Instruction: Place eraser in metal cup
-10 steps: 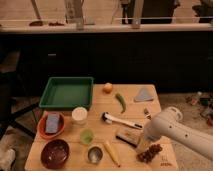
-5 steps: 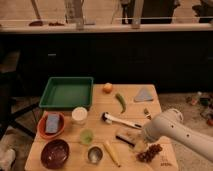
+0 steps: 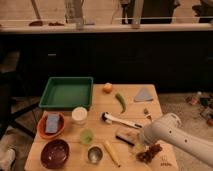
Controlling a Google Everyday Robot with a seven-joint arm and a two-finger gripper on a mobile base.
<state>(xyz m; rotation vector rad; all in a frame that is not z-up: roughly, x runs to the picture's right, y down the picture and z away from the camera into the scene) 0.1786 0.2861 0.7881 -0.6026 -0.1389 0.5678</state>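
Saw gripper (image 3: 140, 139) beside tan rectangular eraser block (image 3: 126, 136); clamped or not, I could not tell. Prob. light, stiff; take across narrow sides.

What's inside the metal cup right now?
Only a dark interior shows in the metal cup; its bottom is unclear. The eraser lies on the table, beside the gripper.

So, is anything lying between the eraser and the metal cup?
Yes: a long yellow item lies between the eraser and the metal cup, just right of the cup. The gripper is at the eraser's right end, with nothing visible between them.
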